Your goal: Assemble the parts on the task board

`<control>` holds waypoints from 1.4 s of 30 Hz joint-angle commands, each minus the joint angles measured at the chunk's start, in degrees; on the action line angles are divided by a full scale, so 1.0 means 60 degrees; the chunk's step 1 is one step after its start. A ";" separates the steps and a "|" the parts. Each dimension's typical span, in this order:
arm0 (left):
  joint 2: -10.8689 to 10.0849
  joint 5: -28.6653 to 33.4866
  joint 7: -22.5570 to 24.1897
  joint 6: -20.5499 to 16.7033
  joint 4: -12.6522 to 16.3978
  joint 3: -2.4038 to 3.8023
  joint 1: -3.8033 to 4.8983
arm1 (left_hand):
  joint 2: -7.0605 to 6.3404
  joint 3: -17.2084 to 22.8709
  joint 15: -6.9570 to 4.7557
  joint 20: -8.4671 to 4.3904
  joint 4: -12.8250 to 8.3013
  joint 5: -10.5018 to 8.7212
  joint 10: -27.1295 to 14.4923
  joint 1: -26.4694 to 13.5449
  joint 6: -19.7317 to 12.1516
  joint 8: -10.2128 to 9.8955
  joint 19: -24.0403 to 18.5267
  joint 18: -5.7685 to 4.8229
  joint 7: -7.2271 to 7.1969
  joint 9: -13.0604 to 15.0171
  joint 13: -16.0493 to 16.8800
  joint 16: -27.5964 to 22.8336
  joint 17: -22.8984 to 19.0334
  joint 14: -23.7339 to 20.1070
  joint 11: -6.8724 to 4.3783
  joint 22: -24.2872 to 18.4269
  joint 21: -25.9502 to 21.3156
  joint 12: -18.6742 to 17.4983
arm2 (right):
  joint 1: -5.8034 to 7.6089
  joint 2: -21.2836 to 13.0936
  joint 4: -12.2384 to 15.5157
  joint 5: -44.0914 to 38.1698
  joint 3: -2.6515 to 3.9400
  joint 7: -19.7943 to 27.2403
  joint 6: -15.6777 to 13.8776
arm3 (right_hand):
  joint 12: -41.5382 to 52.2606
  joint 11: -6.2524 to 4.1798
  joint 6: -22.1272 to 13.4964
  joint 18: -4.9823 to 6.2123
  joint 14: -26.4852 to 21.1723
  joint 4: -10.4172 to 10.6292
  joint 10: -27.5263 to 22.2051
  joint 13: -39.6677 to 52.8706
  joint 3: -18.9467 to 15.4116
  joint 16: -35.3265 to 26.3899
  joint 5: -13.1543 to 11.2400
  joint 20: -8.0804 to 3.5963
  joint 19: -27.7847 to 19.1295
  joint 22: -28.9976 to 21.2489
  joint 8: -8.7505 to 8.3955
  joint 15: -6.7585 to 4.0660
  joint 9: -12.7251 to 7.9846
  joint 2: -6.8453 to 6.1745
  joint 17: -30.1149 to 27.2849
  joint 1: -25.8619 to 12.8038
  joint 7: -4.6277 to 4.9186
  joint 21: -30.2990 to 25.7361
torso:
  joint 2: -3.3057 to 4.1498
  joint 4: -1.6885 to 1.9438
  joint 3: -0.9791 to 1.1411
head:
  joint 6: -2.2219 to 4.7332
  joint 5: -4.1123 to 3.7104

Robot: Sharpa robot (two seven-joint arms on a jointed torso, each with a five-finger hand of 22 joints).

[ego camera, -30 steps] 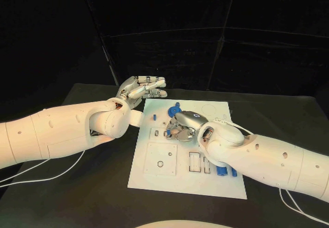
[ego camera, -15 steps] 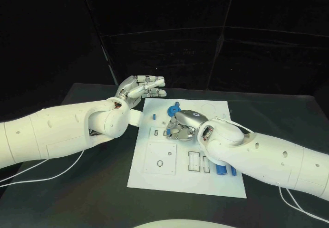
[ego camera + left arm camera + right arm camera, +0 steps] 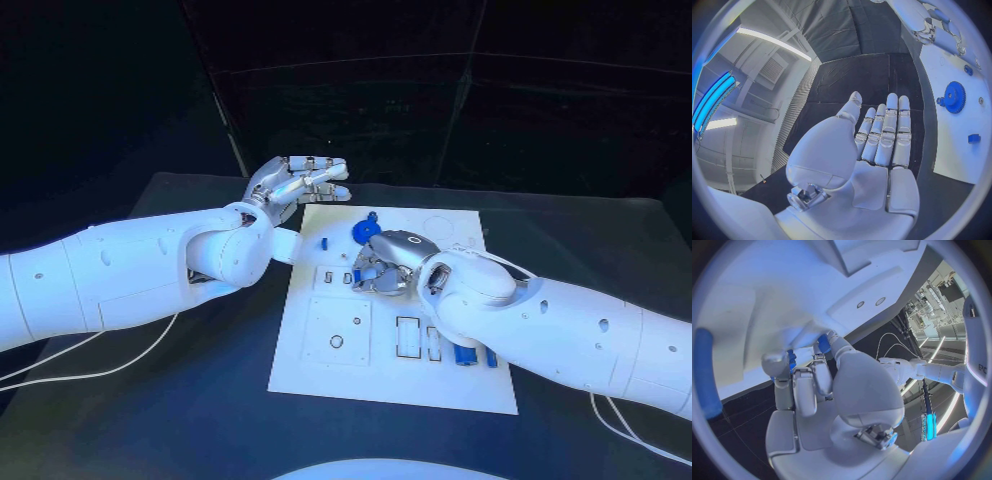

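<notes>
The white task board (image 3: 361, 375) lies in the middle of the black table. My right hand (image 3: 385, 268) is curled down over the board's middle, and its fingertips pinch a small blue part (image 3: 822, 343) above the board's surface (image 3: 767, 285). My left hand (image 3: 296, 184) hovers open beyond the board's far left corner, its fingers straight and holding nothing (image 3: 879, 140). A blue gear (image 3: 366, 230) (image 3: 953, 97) sits on the board's far part, with a small blue piece (image 3: 325, 242) (image 3: 974, 138) to its left.
Two blue cylinders (image 3: 464, 357) lie on the board's near right part, beside my right forearm; one appears as a blue cylinder (image 3: 704, 372) in the right wrist view. White cables (image 3: 87, 370) trail over the table at the near left.
My right hand's fingers have shifted a little above the board around the small blue part. The left hand has stayed where it was.
</notes>
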 commanded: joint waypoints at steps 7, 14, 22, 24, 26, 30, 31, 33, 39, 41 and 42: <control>0.0002 -0.0060 0.0076 0.0059 0.0002 0.0006 0.0015 | 0.0022 -0.0016 0.0018 -0.0010 -0.0053 -0.0014 0.0020 -0.0069 0.0038 -0.0061 0.0050 0.0122 0.0145 -0.0001 -0.0001 -0.0054 0.0009 0.0078 0.0034 -0.0010 -0.0053 -0.0062 | -0.0040 -0.0038 0.0004 -0.0176 -0.0047 -0.0240 0.0217 | -0.0081 0.0103 -0.0278 -0.0043 0.0755 0.0062 -0.0109 -0.0058 -0.0052 -0.0053 0.0061 0.0067 -0.0091 -0.0093 -0.0147 0.0127 -0.0028 -0.0186 0.1329 -0.0191 0.0089 -0.0076 | 0.0002 0.0005 -0.0002 | -0.0002 0.0006; -0.0004 -0.0060 0.0073 0.0057 0.0001 0.0006 0.0015 | 0.0022 -0.0016 0.0018 -0.0010 -0.0053 -0.0014 0.0020 -0.0069 0.0038 -0.0061 0.0050 0.0122 0.0145 -0.0001 -0.0001 -0.0054 0.0009 0.0078 0.0034 -0.0010 -0.0053 -0.0062 | -0.0040 -0.0030 0.0016 -0.0178 -0.0048 -0.0214 -0.0045 | -0.0235 0.0198 -0.0629 0.0004 0.0717 0.0127 -0.0289 -0.0233 -0.0188 -0.0132 0.0156 0.0143 -0.0240 -0.0378 -0.0301 0.0209 -0.0036 -0.0342 0.1182 -0.0347 0.0188 -0.0225 | 0.0006 0.0004 -0.0001 | 0.0017 0.0031; -0.0006 -0.0060 0.0069 0.0089 0.0004 0.0006 0.0015 | 0.0022 -0.0016 0.0018 -0.0010 -0.0053 -0.0014 0.0020 -0.0069 0.0038 -0.0061 0.0050 0.0122 0.0145 -0.0001 -0.0001 -0.0054 0.0009 0.0078 0.0034 -0.0010 -0.0053 -0.0062 | -0.0041 -0.0025 0.0035 -0.0178 -0.0048 -0.0173 -0.0432 | -0.0460 0.0288 -0.1019 0.0027 0.0709 0.0248 -0.0561 -0.0519 -0.0392 -0.0155 0.0168 0.0220 -0.0311 -0.0522 -0.0431 0.0286 -0.0031 -0.0476 0.1155 -0.0488 0.0281 -0.0315 | 0.0005 0.0007 -0.0004 | 0.0019 0.0041; -0.0008 -0.0060 0.0068 0.0102 0.0004 0.0006 0.0015 | 0.0023 -0.0012 0.0018 -0.0010 -0.0061 -0.0014 0.0019 -0.0069 0.0037 -0.0064 0.0051 0.0122 0.0145 -0.0001 -0.0001 -0.0058 0.0011 0.0080 0.0034 -0.0013 -0.0055 -0.0066 | -0.0043 -0.0032 0.0046 -0.0163 -0.0048 -0.0121 -0.0636 | -0.0503 0.0324 -0.1182 0.0038 0.0702 0.0310 -0.0626 -0.0582 -0.0484 -0.0173 0.0196 0.0245 -0.0342 -0.0589 -0.0483 0.0315 -0.0035 -0.0535 0.1124 -0.0536 0.0322 -0.0352 | 0.0003 0.0006 -0.0003 | 0.0019 0.0044; -0.0009 -0.0060 0.0063 0.0116 0.0002 0.0006 0.0015 | 0.0023 -0.0008 0.0018 -0.0010 -0.0071 -0.0014 0.0018 -0.0069 0.0037 -0.0067 0.0052 0.0122 0.0146 -0.0002 -0.0002 -0.0062 0.0013 0.0081 0.0035 -0.0015 -0.0056 -0.0070 | -0.0049 -0.0052 0.0070 -0.0108 -0.0048 0.0005 -0.0940 | -0.0572 0.0383 -0.1433 0.0049 0.0688 0.0390 -0.0727 -0.0681 -0.0591 -0.0203 0.0245 0.0284 -0.0387 -0.0684 -0.0564 0.0360 -0.0040 -0.0599 0.1073 -0.0554 0.0389 -0.0405 | 0.0002 0.0006 0.0000 | 0.0021 0.0047; -0.0012 -0.0074 0.0011 0.0133 -0.0020 0.0006 0.0015 | 0.0027 0.0010 -0.0027 -0.0034 -0.0109 -0.0014 0.0094 -0.0080 0.0103 -0.0046 0.0141 0.0139 0.0116 0.0008 0.0008 -0.0004 0.0056 0.0229 0.0001 -0.0004 -0.0013 -0.0046 | -0.0056 -0.0164 0.0201 0.0109 -0.0048 0.0456 -0.1439 | -0.0877 0.0491 -0.1927 0.0082 0.0654 0.0497 -0.1090 -0.1085 -0.0674 -0.0273 0.0305 0.0362 -0.0518 -0.0941 -0.0693 0.0436 -0.0052 -0.0640 0.0951 -0.0425 0.0517 -0.0544 | -0.0003 0.0013 0.0005 | 0.0028 0.0046; -0.0017 -0.0120 -0.0017 0.0124 -0.0027 0.0006 0.0015 | 0.0031 0.0019 -0.0074 -0.0068 -0.0131 -0.0014 0.0164 -0.0098 0.0157 -0.0029 0.0246 0.0149 0.0087 0.0013 0.0014 0.0066 0.0100 0.0380 -0.0033 0.0017 0.0045 -0.0022 | -0.0057 -0.0210 0.0257 0.0164 -0.0048 0.0579 -0.1527 | -0.0882 0.0519 -0.2066 0.0091 0.0655 0.0528 -0.1112 -0.1107 -0.0691 -0.0271 0.0309 0.0376 -0.0526 -0.0959 -0.0716 0.0471 -0.0054 -0.0655 0.0957 -0.0377 0.0549 -0.0557 | -0.0004 0.0016 0.0007 | 0.0028 0.0047; -0.0039 -0.0423 -0.0124 0.0092 -0.0048 0.0006 0.0014 | 0.0027 0.0017 -0.0202 -0.0177 -0.0151 -0.0001 0.0474 -0.0181 0.0290 0.0011 0.0523 0.0156 0.0010 0.0023 0.0056 0.0261 0.0220 0.0759 -0.0143 0.0079 0.0205 0.0106 | -0.0058 -0.0371 0.0446 0.0329 -0.0047 0.0932 -0.1712 | -0.0874 0.0544 -0.2161 0.0095 0.0656 0.0571 -0.1126 -0.1120 -0.0711 -0.0269 0.0313 0.0403 -0.0532 -0.0975 -0.0697 0.0495 -0.0044 -0.0662 0.0965 -0.0317 0.0574 -0.0569 | -0.0012 0.0013 0.0013 | 0.0033 0.0044; -0.0108 -0.1257 -0.0709 0.0041 -0.0099 0.0006 0.0014 | 0.0010 0.0027 -0.0710 -0.0695 -0.0161 0.0030 0.1583 -0.0454 0.0747 0.0113 0.1653 0.0157 -0.0297 0.0032 0.0196 0.1274 0.0919 0.2305 -0.0572 0.0417 0.0966 0.0459 | -0.0040 -0.1145 0.1299 0.0893 -0.0036 0.1980 -0.1974 | -0.0852 0.0593 -0.2344 0.0131 0.0651 0.0764 -0.1185 -0.1157 -0.0892 -0.0279 0.0349 0.0459 -0.0658 -0.1183 -0.0644 0.0545 -0.0030 -0.0776 0.0949 -0.0284 0.0617 -0.0681 | -0.0039 0.0003 -0.0001 | 0.0093 0.0027; -0.0131 -0.1533 -0.1056 0.0017 -0.0125 0.0006 0.0014 | 0.0013 0.0060 -0.0934 -0.0928 -0.0177 0.0035 0.1941 -0.0512 0.0789 0.0078 0.2304 0.0158 -0.0411 0.0021 0.0266 0.1984 0.1391 0.3161 -0.0733 0.0649 0.1449 0.0562 | 0.0010 -0.1492 0.1651 0.1158 -0.0030 0.2295 -0.2042 | -0.0822 0.0600 -0.2403 0.0133 0.0649 0.0846 -0.1182 -0.1149 -0.0976 -0.0283 0.0366 0.0472 -0.0663 -0.1184 -0.0625 0.0554 -0.0027 -0.0806 0.0942 -0.0269 0.0622 -0.0685 | -0.0062 0.0001 0.0010 | 0.0093 0.0023; -0.0147 -0.1682 -0.1256 0.0015 -0.0131 0.0006 0.0014 | 0.0005 0.0065 -0.1030 -0.1035 -0.0172 0.0044 0.2137 -0.0560 0.0822 0.0071 0.2592 0.0158 -0.0469 0.0026 0.0318 0.2333 0.1642 0.3489 -0.0820 0.0766 0.1683 0.0647 | 0.0048 -0.1664 0.1812 0.1299 -0.0024 0.2417 -0.2051 | -0.0819 0.0601 -0.2408 0.0134 0.0649 0.0854 -0.1182 -0.1148 -0.0985 -0.0284 0.0369 0.0473 -0.0664 -0.1186 -0.0622 0.0555 -0.0026 -0.0808 0.0940 -0.0265 0.0622 -0.0686 | -0.0078 -0.0002 0.0018 | 0.0087 0.0016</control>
